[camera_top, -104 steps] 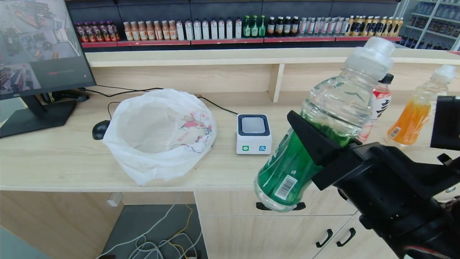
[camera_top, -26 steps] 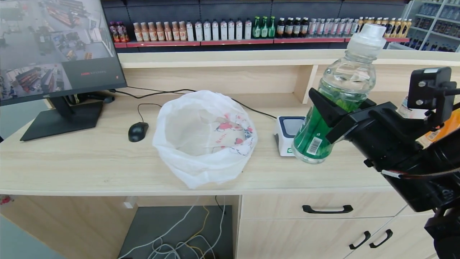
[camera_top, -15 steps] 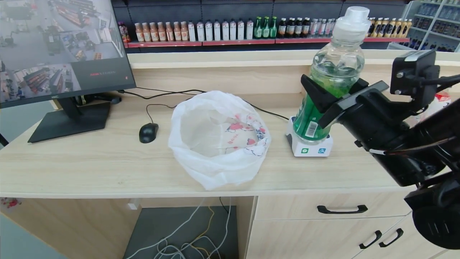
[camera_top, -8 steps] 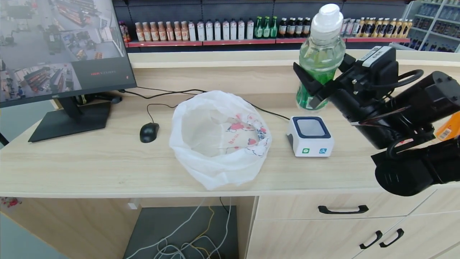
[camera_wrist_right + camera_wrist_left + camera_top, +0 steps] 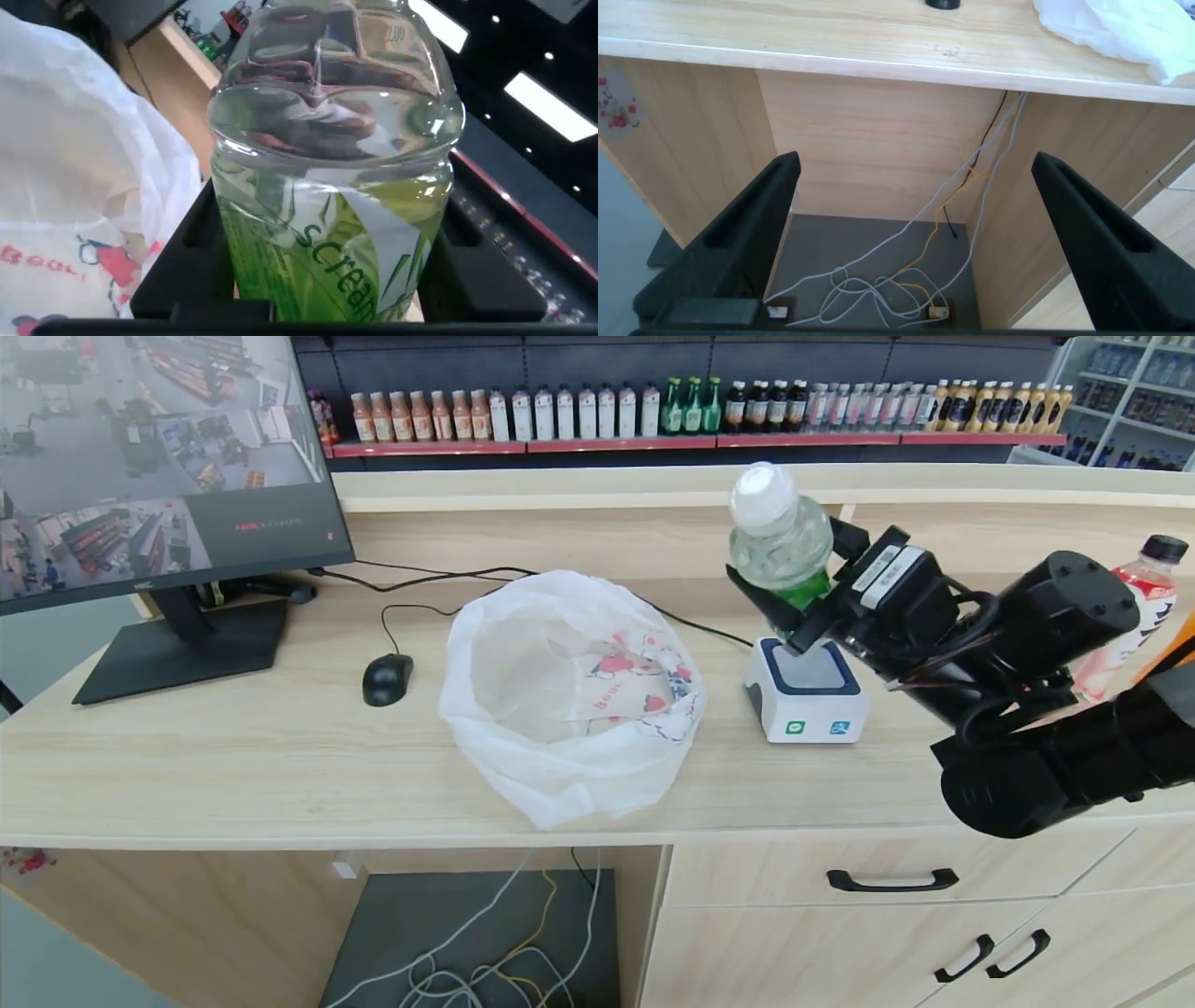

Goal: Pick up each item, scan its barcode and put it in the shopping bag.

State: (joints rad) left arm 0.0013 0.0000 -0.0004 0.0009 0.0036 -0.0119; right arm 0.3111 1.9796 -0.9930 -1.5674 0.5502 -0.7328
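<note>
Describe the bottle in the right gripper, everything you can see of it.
Clear plastic bottle with a translucent white cap, a bare shoulder and a green label with dark green lettering lower down. The right gripper is shut on its labelled body from both sides. It hangs tilted over the scanner, cap leaning toward the shopping bag; its base is hidden.

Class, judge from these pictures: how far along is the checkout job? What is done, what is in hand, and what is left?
Done: nothing looks bagged; the shopping bag appears empty. In hand: the right pincer grips the green bottle, held at the scanner. Left: bagging that bottle, then scanning and bagging the red-labelled bottle standing on the counter.
</note>
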